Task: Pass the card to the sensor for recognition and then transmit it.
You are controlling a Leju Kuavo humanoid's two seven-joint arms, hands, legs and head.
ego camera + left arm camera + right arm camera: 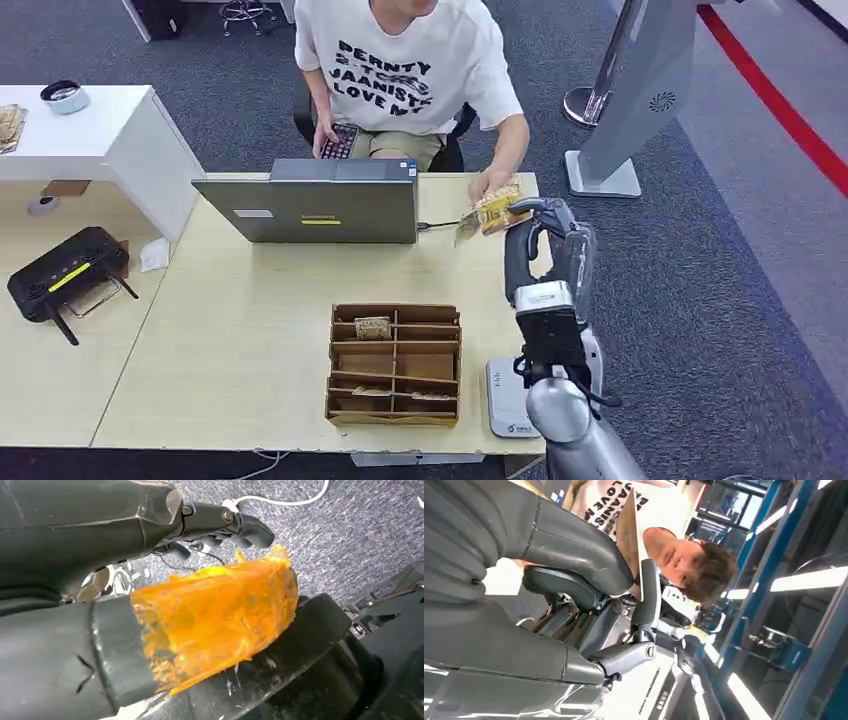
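The robot's right hand [545, 240] pinched the thin, stiff tan card [497, 210] over the pale wooden tabletop [240, 330], probably also touched by the person's hand [487, 183]; light, slippery, best edge-gripped.

A laptop [318, 205] is sitting at the far edge of the table [240, 330], with a person [405, 70] sitting behind it. A divided box [394, 364] is resting near the near edge, and cards [372, 327] are lying in its far left and near compartments. A sensor pad [507, 400] is lying just right of the box, at the near right corner. The right hand [545, 250] is reaching over the right edge, meeting the person's hand [490, 183] at a card [492, 212] near the far right corner.
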